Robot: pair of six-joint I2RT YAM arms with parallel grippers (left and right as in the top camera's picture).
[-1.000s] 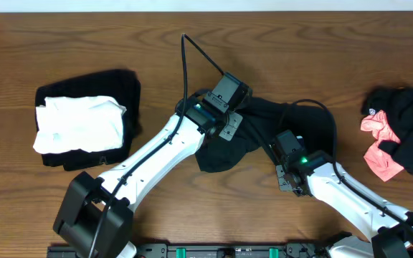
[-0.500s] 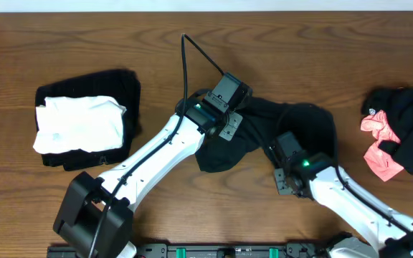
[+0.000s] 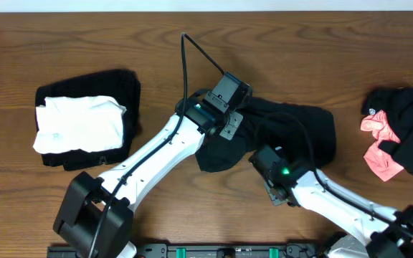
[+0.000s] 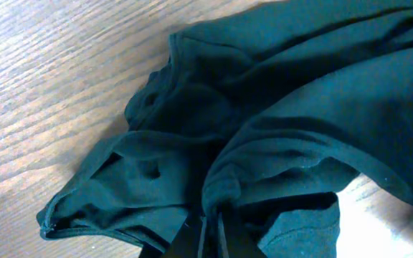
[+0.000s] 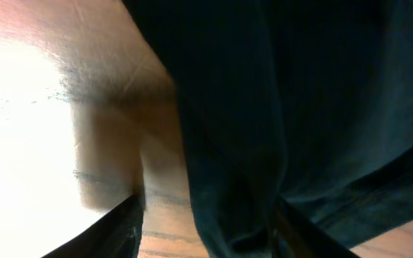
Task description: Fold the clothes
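Right gripper [image 3: 257, 154] further left; black T-shirt [image 3: 292, 125] crumpled

Left arm [image 3: 156, 154]: from 7 o'clock
Left gripper [image 4: 210, 228]: clamped on black shirt [image 4: 300, 122]
Right arm [image 3: 335, 204]: from 5 o'clock
Right gripper [image 5: 206, 229]: jaws apart

Your white, black-jointed left arm [image 3: 156, 152] carries a looping black cable [image 3: 186, 64], and your matching right arm [image 3: 339, 206] shows a small green light [image 3: 285, 171].
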